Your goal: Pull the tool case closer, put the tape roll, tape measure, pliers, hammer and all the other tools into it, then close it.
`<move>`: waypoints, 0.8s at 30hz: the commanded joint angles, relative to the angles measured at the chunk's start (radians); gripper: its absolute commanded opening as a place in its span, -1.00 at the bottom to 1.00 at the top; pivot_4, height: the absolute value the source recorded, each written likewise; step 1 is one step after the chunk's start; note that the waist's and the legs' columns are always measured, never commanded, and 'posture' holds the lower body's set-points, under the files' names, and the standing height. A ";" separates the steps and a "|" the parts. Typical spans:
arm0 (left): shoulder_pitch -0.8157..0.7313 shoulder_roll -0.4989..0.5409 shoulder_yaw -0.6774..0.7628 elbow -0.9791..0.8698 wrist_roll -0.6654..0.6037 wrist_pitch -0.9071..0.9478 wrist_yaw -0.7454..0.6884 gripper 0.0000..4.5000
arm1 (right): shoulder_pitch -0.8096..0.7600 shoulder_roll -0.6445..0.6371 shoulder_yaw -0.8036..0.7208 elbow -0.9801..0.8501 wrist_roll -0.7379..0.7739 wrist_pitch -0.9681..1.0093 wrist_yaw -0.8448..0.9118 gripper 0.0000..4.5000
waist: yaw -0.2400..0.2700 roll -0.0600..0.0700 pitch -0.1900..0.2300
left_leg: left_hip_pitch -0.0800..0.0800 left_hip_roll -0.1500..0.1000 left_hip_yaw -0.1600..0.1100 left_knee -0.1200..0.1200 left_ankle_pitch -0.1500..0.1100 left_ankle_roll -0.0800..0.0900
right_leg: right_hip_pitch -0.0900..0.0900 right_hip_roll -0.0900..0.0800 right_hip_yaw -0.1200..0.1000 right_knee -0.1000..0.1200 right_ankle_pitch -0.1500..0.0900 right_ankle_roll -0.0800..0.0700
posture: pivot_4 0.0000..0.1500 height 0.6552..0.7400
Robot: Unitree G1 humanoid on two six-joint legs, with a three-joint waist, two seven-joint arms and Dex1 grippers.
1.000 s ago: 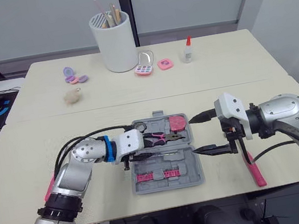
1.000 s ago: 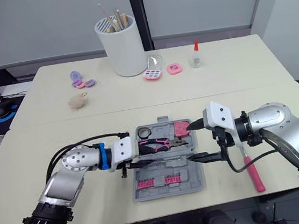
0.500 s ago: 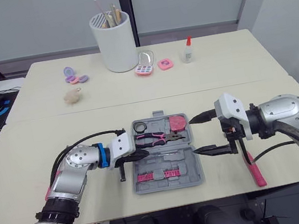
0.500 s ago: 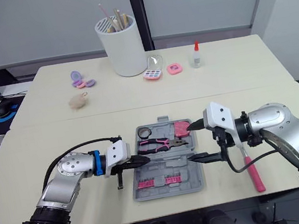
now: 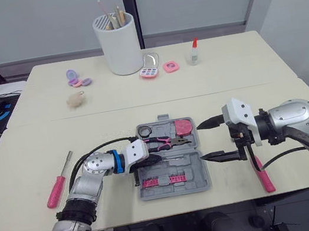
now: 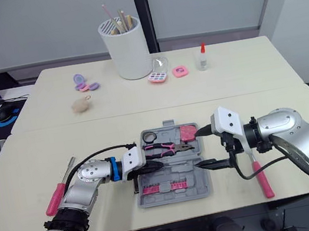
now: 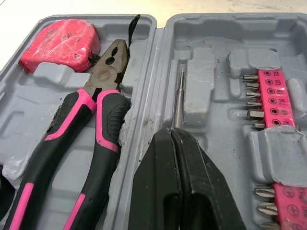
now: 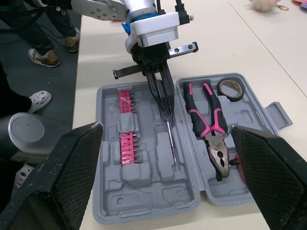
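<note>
Grey tool case: left end effector closed inside, right end effector apart beside.

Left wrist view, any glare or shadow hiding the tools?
Left wrist view: even light, no glare; pliers and bit strip show plainly; the left gripper, shut on a thin driver, covers part of the tool case. Right wrist view: dark fingers of the open right gripper block both flanks.

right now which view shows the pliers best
The right wrist view: the pliers lie whole and unobstructed in the tool case. The left wrist view is closer but crops the handle ends. The eye views show them small, in the case's far half.
</note>
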 commanded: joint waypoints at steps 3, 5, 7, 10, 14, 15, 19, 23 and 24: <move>0.014 -0.004 -0.024 0.045 0.035 -0.007 0.003 -1.00 | 0.004 -0.010 -0.033 -0.047 0.018 0.003 -0.013 1.00 | 0.000 0.001 -0.001 | 0.001 0.000 0.000 0.000 0.000 0.000 | 0.000 0.000 0.000 0.002 0.000 0.000 | 1.00 1.00; 0.016 -0.004 -0.021 0.048 0.031 -0.012 0.001 -1.00 | 0.005 -0.011 -0.033 -0.050 0.019 0.004 -0.017 1.00 | 0.000 0.001 -0.001 | 0.001 0.000 0.000 0.000 0.000 0.000 | 0.000 0.000 0.000 0.002 0.000 0.000 | 1.00 1.00; 0.015 -0.009 -0.013 0.042 0.013 -0.014 -0.008 -1.00 | 0.006 -0.012 -0.034 -0.050 0.020 0.004 -0.018 1.00 | 0.000 0.001 -0.001 | 0.001 0.000 0.000 0.000 0.000 0.000 | 0.000 0.000 0.000 0.002 0.000 0.000 | 1.00 1.00; 0.008 -0.017 0.013 0.000 -0.034 0.012 -0.018 -1.00 | 0.009 -0.013 -0.035 -0.050 0.019 0.001 -0.019 1.00 | 0.000 0.001 -0.001 | 0.001 0.000 0.000 0.000 0.000 0.000 | 0.000 0.000 0.000 0.002 0.000 0.000 | 1.00 1.00; -0.006 0.017 0.036 -0.088 -0.062 0.050 -0.032 -1.00 | 0.005 -0.008 -0.031 -0.048 0.018 0.000 -0.021 1.00 | -0.001 0.001 -0.001 | 0.000 0.000 0.000 0.000 0.000 0.000 | 0.000 0.000 0.000 0.002 0.000 0.000 | 1.00 1.00; -0.009 0.026 0.042 -0.112 -0.066 0.061 -0.033 -1.00 | 0.003 -0.007 -0.030 -0.046 0.018 -0.001 -0.021 1.00 | -0.001 0.001 -0.001 | 0.000 0.000 0.000 0.000 0.000 0.000 | -0.001 0.001 0.000 0.002 0.000 0.000 | 1.00 1.00; -0.001 0.073 0.049 -0.218 -0.062 0.095 -0.036 -0.92 | -0.006 -0.004 -0.022 -0.029 0.012 -0.008 -0.014 1.00 | -0.002 0.001 -0.001 | 0.000 0.000 0.000 0.000 0.000 0.000 | -0.001 0.001 0.000 0.002 0.000 0.000 | 1.00 1.00; 0.027 0.115 0.027 -0.297 -0.024 0.104 -0.035 -0.47 | -0.020 -0.001 -0.010 -0.008 0.001 -0.021 -0.002 1.00 | -0.002 0.001 -0.001 | 0.000 0.001 0.000 0.000 0.000 0.000 | -0.001 0.001 0.001 0.002 0.000 0.000 | 1.00 1.00; 0.033 0.118 0.022 -0.304 -0.005 0.099 -0.021 -0.31 | -0.021 0.000 -0.007 -0.004 -0.002 -0.026 -0.001 1.00 | -0.001 0.001 -0.001 | 0.000 0.001 0.000 0.000 0.000 0.000 | -0.001 0.000 0.001 0.002 0.000 0.000 | 1.00 1.00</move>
